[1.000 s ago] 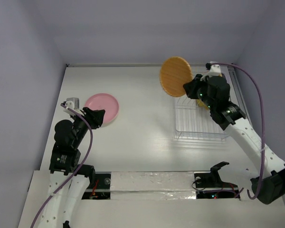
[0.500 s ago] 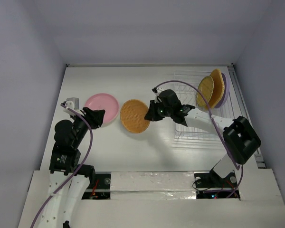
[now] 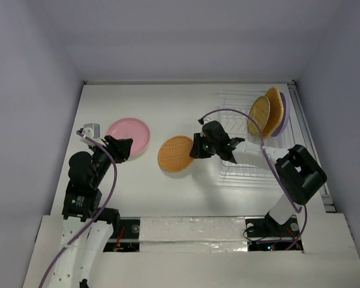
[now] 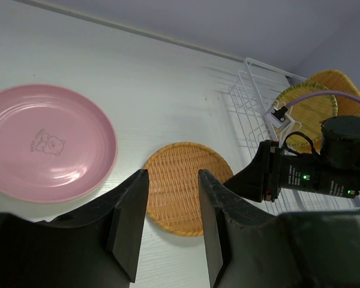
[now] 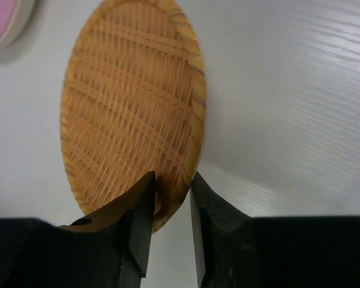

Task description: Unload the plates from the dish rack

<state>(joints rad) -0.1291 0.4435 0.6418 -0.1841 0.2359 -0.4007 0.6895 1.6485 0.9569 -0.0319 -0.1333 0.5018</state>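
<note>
An orange woven plate is held tilted, its right edge still up off the table, between the pink plate and the white wire dish rack. My right gripper is low at that plate's right edge. Its jaws are slightly parted, with the rim between them. In the rack's far end stand a yellow woven plate, a second orange woven one and a purple one. My left gripper hangs open and empty beside the pink plate.
The right arm's purple cable loops over the rack. Walls close the table on the left, back and right. A strip of bare table lies in front of the plates.
The right arm carried the orange woven plate from above the rack down and left, and is lowering it to the table, still tilted, with its rim in the jaws. The left arm has not moved.
</note>
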